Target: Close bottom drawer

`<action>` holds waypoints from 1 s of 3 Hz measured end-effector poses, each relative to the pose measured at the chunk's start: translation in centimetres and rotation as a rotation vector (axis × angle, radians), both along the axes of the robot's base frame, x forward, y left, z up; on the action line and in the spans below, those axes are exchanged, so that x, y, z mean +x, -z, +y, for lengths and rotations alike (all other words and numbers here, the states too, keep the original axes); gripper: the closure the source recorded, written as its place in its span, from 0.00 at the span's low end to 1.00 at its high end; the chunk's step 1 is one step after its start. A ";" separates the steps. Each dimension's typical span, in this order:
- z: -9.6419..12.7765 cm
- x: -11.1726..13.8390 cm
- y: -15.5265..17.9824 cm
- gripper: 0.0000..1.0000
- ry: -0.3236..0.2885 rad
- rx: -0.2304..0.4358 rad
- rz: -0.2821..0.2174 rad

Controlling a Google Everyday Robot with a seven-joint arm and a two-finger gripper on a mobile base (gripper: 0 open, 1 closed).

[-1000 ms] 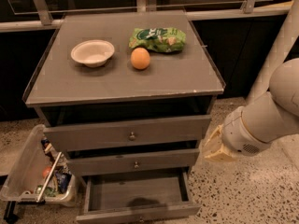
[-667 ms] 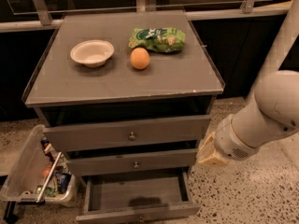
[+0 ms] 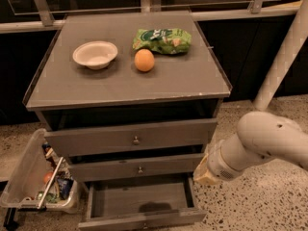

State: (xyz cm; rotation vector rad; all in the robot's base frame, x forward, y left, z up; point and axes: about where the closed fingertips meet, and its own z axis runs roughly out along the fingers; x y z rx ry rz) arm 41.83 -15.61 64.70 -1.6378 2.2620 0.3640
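Observation:
The bottom drawer (image 3: 140, 219) of the grey-brown cabinet (image 3: 125, 88) stands pulled out, and its empty inside shows. Its narrow front panel is at the frame's lower edge. The middle drawer (image 3: 137, 167) and the top drawer (image 3: 132, 138) are shut. My gripper (image 3: 204, 170) is at the cream-coloured end of the white arm. It is just right of the cabinet, level with the middle drawer and above the bottom drawer's right rear corner. It holds nothing that shows.
On the cabinet top lie a white bowl (image 3: 95, 55), an orange (image 3: 144, 60) and a green snack bag (image 3: 162, 40). A clear plastic bin (image 3: 31, 179) of odds and ends stands on the floor left of the cabinet. A white pole (image 3: 281, 64) slants at the right.
My arm has moved left and down, bringing the gripper closer to the cabinet's right side. The drawers have not moved.

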 end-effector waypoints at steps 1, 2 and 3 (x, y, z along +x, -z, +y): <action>0.3 1.5 3.2 1.00 -0.003 0.048 -0.073; 0.1 2.8 6.4 1.00 -0.020 0.100 -0.103; 0.1 2.8 6.4 1.00 -0.020 0.099 -0.101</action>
